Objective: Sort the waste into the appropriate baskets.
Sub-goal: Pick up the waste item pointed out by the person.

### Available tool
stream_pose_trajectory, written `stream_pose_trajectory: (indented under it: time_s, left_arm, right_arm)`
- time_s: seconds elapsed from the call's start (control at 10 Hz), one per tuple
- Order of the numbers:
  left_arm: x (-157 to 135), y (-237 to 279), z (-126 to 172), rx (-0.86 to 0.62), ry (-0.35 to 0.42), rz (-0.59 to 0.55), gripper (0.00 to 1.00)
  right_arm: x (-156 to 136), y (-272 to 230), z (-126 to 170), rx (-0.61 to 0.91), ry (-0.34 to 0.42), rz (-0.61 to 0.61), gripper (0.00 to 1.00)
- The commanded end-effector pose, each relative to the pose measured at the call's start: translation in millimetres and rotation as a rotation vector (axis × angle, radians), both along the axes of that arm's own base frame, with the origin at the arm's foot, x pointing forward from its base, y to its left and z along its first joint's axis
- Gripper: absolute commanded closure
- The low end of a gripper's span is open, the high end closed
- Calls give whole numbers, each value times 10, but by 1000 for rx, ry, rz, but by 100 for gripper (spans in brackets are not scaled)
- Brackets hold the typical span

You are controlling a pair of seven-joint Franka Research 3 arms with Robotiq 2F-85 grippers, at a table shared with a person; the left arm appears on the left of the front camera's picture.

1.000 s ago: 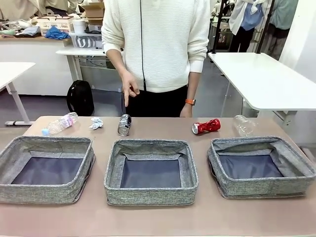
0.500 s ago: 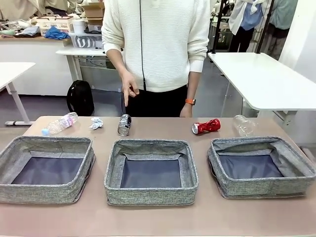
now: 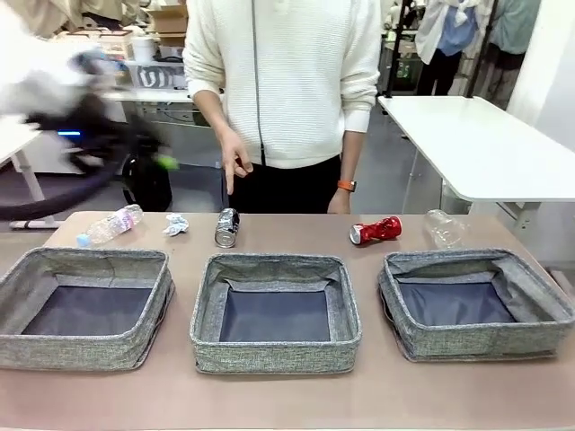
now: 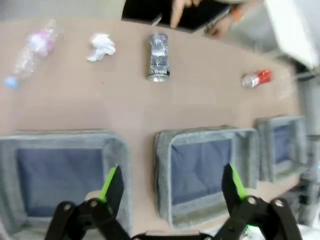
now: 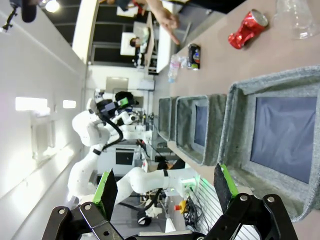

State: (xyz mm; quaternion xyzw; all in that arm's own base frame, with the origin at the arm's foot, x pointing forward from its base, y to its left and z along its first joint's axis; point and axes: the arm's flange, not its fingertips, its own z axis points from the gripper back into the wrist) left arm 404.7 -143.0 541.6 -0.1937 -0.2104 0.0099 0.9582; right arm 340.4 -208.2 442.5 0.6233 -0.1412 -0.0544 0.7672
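Three baskets sit in a row on the near half of the bench (image 3: 269, 400): left basket (image 3: 81, 352), middle basket (image 3: 274, 355), right basket (image 3: 476, 341), dark floors showing. Five waste items lie along the far edge. From the robot's left: clear bottle (image 3: 110, 224), paper wad (image 3: 175, 224), silver-black can (image 3: 226, 227) on its side. Well apart from these: red can (image 3: 375, 230), dented, and second clear bottle (image 3: 444, 227), just beyond the right basket's far wall. Person's hand (image 3: 235, 162) points a finger down above the silver-black can. Left gripper (image 4: 171, 175) hangs high over the left and middle baskets, a blur at upper left in the front view, fingers wide, nothing between. Right gripper (image 5: 164, 175) is out of the front view, fingers wide, holding nothing.
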Motion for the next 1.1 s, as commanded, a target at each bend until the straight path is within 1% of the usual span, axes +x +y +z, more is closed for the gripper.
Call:
stream_pose_trajectory:
  time_s: [0.0, 0.1, 0.2, 0.3, 0.5, 0.6, 0.7, 0.8, 0.9, 1.0]
  left_arm:
    - [590, -395, -236, 303, 172, -91, 0]
    - [611, -712, -353, 357, 177, -96, 0]
    - [589, -792, -424, 381, 235, -46, 0]
    - [400, -772, -426, 245, 110, -77, 0]
    - [400, -772, -426, 245, 110, -77, 0]
    - [548, -856, -560, 308, 159, -71, 0]
    - [558, -900, -561, 317, 92, -23, 0]
    - [854, -994, -631, 336, 116, 20, 0]
    - [1123, -1067, -733, 338, 140, -26, 0]
    - [1404, -1084, -879, 341, 129, 10, 0]
  right_arm:
    - [-19, -10, -9, -3, -29, 13, 0]
    - [-19, -10, -9, -3, -29, 13, 0]
    - [-19, -10, -9, -3, -29, 13, 0]
    - [-19, -10, -9, -3, -29, 13, 0]
    - [-19, -10, -9, -3, -29, 13, 0]
    - [-19, -10, -9, -3, -29, 13, 0]
    - [-19, -10, -9, -3, -29, 13, 0]
    - [-19, -10, -9, -3, -29, 13, 0]
    - [-19, -10, -9, -3, -29, 13, 0]
    - [-19, -10, -9, -3, -29, 13, 0]
